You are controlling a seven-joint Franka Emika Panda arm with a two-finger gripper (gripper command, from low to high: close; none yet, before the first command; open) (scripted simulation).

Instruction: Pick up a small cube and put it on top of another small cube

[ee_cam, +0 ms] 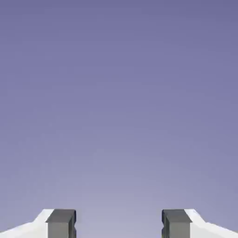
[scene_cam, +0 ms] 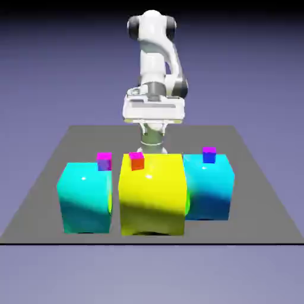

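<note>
Three big blocks [scene_cam: 152, 199] and three small magenta-topped cubes [scene_cam: 104, 161] counted at the worktop [scene_cam: 77, 142]. One claw [ee_cam: 119, 223], fingers wide apart, holding nothing.

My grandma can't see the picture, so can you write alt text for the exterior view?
A white robot arm with empty, open fingers is over a dark table. Nearer us are three big blocks, cyan, yellow and blue, and three tiny magenta-topped cubes.
</note>
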